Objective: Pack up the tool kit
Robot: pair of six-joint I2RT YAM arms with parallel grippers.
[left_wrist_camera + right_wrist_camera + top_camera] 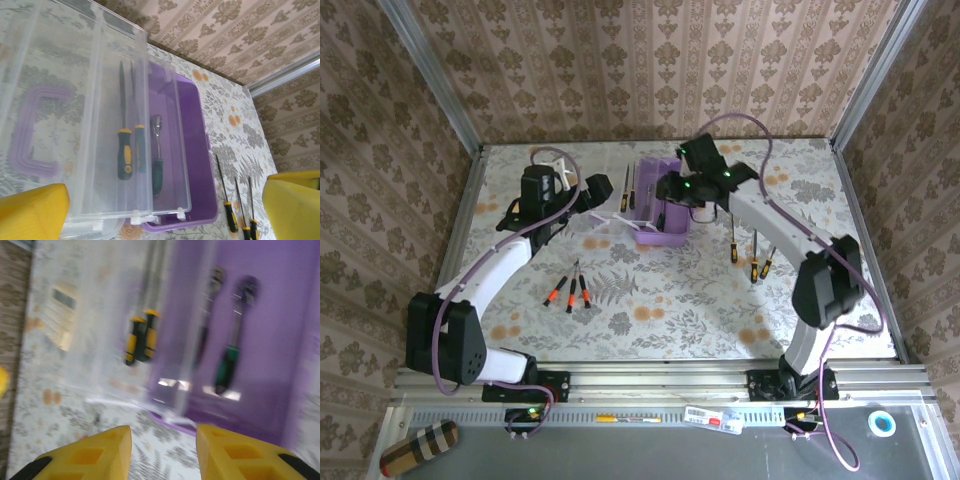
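On table (720, 300), purple case (197, 150) (lid (95, 70) open)

Each arm: white links (770, 215), black joints (830, 282); purple cables (741, 118); green lights (683, 152); yellow claw fingers (35, 210).

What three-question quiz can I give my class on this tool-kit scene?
1. True or false: the clear lid of the purple case is swung open.
2. How many orange-handled screwdrivers lie on the table? A two, B three, C five.
3. What colour is the handle of the wrench inside the case?
Key: 1 true; 2 B; 3 green.
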